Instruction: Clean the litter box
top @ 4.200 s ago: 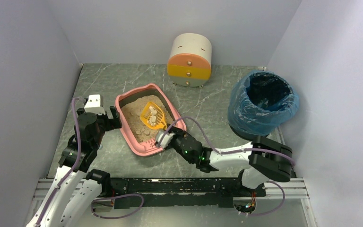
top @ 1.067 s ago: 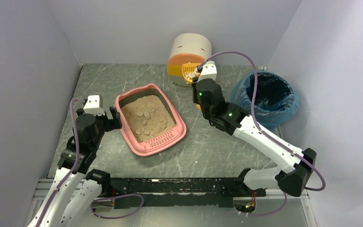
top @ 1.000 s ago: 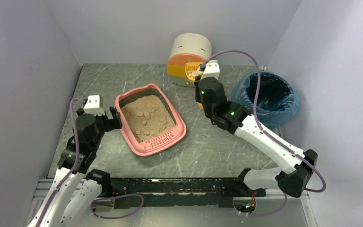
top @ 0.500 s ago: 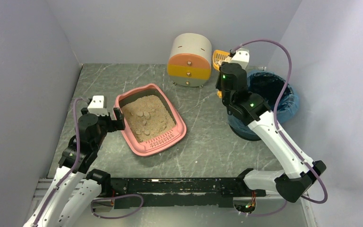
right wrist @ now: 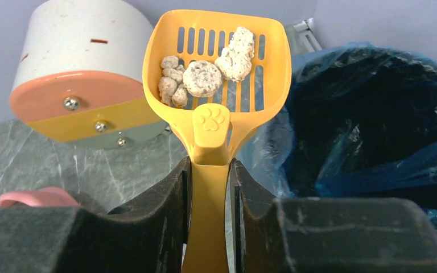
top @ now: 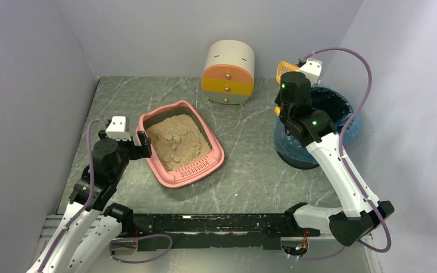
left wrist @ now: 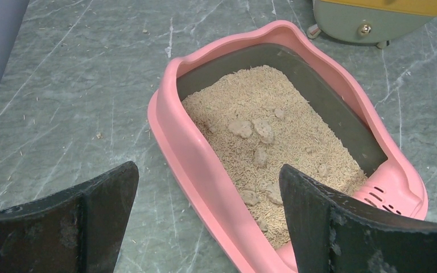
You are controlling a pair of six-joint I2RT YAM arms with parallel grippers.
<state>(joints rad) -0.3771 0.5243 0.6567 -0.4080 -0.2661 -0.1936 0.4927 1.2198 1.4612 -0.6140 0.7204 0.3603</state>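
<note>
Over at the far right, the right pincer (right wrist: pixel 210 168) is clenched on the handle of a yellow slotted scoop (right wrist: pixel 211 122). The scoop is held roughly level with several pale clumps (right wrist: pixel 202 78) in it, at the left edge of the blue-lined bin (right wrist: pixel 375 96) and beside the cream-and-orange drawer unit (top: pixel 228 71). The litter box (top: pixel 189 175) sits left of centre on the grey marbled surface (top: pixel 250 170), turned at an angle, with its cat-ear rim toward the far side and its slotted ledge toward the near right. Beige litter (left wrist: pixel 296 131) fills it, and a few more lumps (left wrist: pixel 263 129) lie on top. The left pincer (left wrist: pixel 207 187) is released, its fingers spread wide just off the box's left rim; whether they touch it I cannot tell.
</note>
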